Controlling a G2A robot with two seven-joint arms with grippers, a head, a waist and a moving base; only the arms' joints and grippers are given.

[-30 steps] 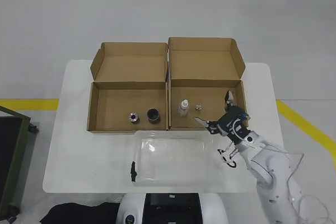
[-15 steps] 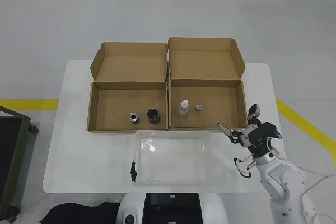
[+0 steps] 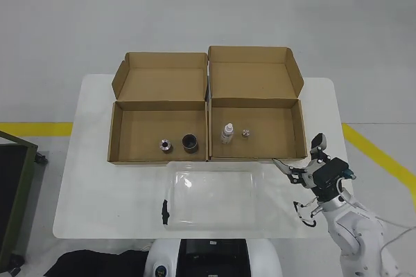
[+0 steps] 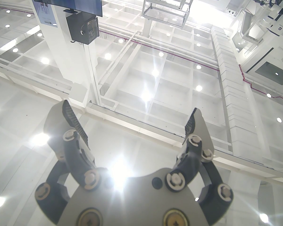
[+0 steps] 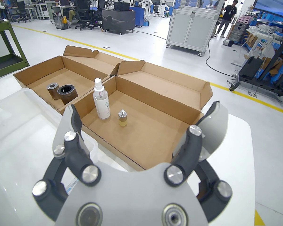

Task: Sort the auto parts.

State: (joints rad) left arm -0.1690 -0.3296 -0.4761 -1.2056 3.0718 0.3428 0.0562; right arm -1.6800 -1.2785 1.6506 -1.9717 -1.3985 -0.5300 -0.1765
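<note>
Hovering over the right side of the white counter (image 3: pixel 90 180), the right tool (image 3: pixel 297 150) stands open, fingers spread wide with nothing between them. It sits just outside the near right corner of the right-hand cardboard box (image 3: pixel 270 138) and faces into it. The left tool (image 4: pixel 130 108) is also open and empty, turned up toward a gridded ceiling.

Nearest the robot, a clear plastic bin (image 3: pixel 215 197) lies on the counter to the left of the right tool. A small dark object (image 3: pixel 164 211) rests by the bin's left edge; what it is cannot be made out.

Beyond the bin, two open cardboard boxes stand side by side, touching, with their lids folded back. In the right-hand box a small brass fitting (image 5: pixel 122 118) stands upright, well apart from the right tool. Just beside it, toward the shared wall, a white spray bottle (image 5: pixel 101 103) also stands upright. In the left-hand cardboard box (image 3: pixel 135 131), farther from the tool, a dark ring-shaped bushing (image 5: pixel 67 93) and a shorter metal cylinder (image 5: pixel 52 91) sit close together near the front wall.
</note>
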